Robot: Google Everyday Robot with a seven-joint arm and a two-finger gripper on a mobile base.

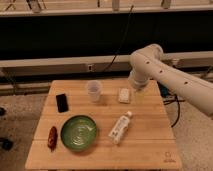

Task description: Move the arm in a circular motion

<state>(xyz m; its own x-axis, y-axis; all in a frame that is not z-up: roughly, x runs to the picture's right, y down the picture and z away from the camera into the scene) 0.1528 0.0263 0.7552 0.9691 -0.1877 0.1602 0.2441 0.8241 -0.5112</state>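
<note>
On your surface (150, 150), by the near left corner, lies a small red-brown item (52, 137). A green bowl (78, 133) sits beside it, and a white bottle (121, 128) lies on its side near the middle. Farther back stand a black phone (62, 102), a clear cup (93, 91) and a white packet (124, 95). The arm (170, 80) reaches in over the far right corner. Its claw (136, 85) hangs just behind the packet; you cannot tell whether it is wide or narrow.
</note>
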